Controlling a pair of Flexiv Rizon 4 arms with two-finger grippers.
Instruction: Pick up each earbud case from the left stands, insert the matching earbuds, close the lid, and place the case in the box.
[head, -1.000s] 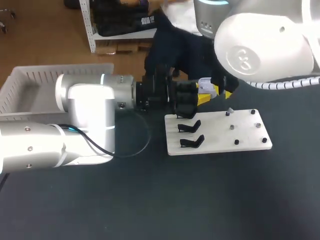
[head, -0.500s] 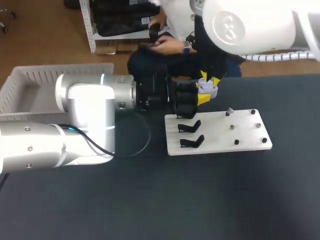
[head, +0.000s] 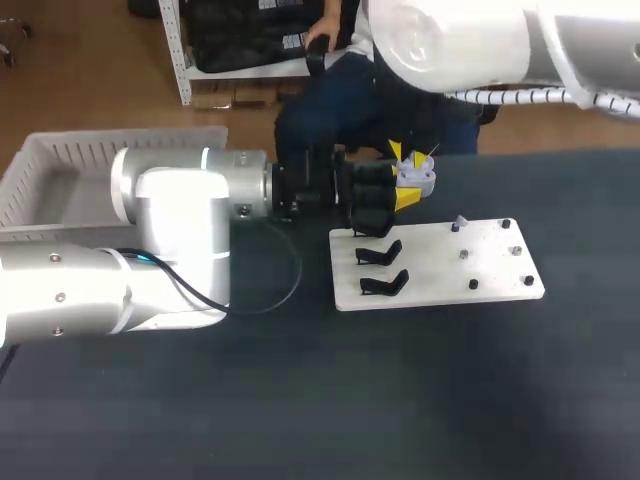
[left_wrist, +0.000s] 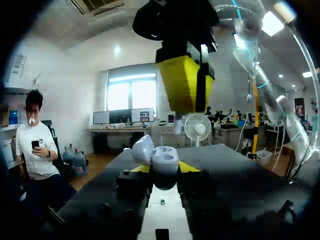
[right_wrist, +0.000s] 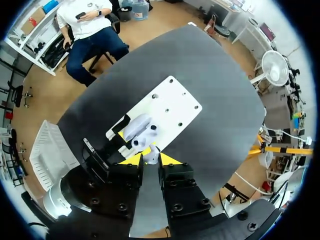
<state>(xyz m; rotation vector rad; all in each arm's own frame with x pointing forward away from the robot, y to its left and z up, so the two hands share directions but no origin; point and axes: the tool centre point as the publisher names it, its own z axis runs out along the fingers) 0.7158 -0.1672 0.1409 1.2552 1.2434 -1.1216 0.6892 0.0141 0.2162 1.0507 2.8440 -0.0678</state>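
Observation:
A lavender earbud case (head: 417, 178) with its lid open sits between the yellow fingertips of my left gripper (head: 403, 193), which is shut on it just beyond the white board's far edge. In the left wrist view the case (left_wrist: 159, 157) stands upright in that gripper (left_wrist: 165, 168). Right above it hangs my right gripper (head: 410, 156), pointing down. Its yellow fingers (left_wrist: 183, 82) pinch a small white earbud (right_wrist: 150, 156). The right wrist view looks down past my right gripper (right_wrist: 150, 161) onto the open case (right_wrist: 138, 128).
The white board (head: 440, 268) lies mid-table with black stands (head: 381, 283) on its left part and small pegs (head: 471, 284) on its right. A white slatted basket (head: 60, 165) stands at the far left, partly behind my left arm.
My right arm has shifted a little left and toward the table's far edge, keeping its gripper just above the case. The left arm and the case have stayed put.

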